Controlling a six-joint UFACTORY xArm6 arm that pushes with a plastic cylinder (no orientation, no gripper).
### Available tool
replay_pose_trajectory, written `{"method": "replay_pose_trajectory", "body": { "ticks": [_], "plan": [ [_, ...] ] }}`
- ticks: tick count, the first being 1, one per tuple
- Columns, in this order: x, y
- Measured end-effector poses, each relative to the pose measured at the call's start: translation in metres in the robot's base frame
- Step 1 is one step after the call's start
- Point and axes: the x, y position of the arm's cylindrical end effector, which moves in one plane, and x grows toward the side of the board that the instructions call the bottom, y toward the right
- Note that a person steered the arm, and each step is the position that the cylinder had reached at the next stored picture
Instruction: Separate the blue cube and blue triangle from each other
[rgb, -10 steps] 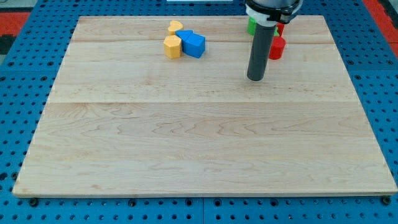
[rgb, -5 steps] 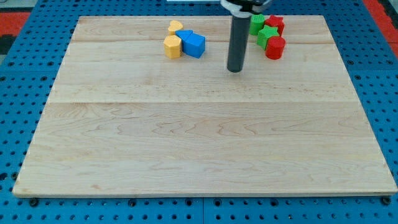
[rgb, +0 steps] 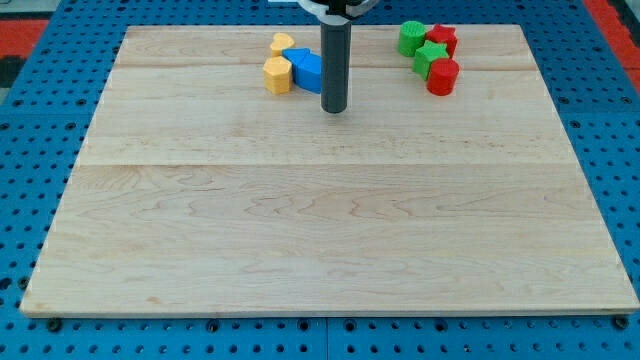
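The blue cube (rgb: 309, 71) sits near the view's top, left of centre, partly hidden by my rod. The blue triangle (rgb: 297, 55) lies just behind it, touching it; its whole top shows. My tip (rgb: 333, 107) rests on the board just right of and below the blue cube, close to it. Whether it touches the cube cannot be told.
A yellow block (rgb: 277, 74) touches the blue cube's left side, and a yellow heart-like block (rgb: 282, 43) lies above it. At the top right stand a green block (rgb: 410, 38), a green star (rgb: 431, 55), a red block (rgb: 443, 39) and a red cylinder (rgb: 442, 76).
My tip has moved left and slightly up across the board, from beside the red and green group to just right of the blue cube. No block has moved.
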Motion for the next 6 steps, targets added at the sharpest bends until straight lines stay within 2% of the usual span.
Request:
{"method": "replay_pose_trajectory", "body": {
  "ticks": [2, 4, 6],
  "plan": [
    [-0.004, -0.002],
    [-0.043, -0.029],
    [-0.054, -0.034]
  ]
}}
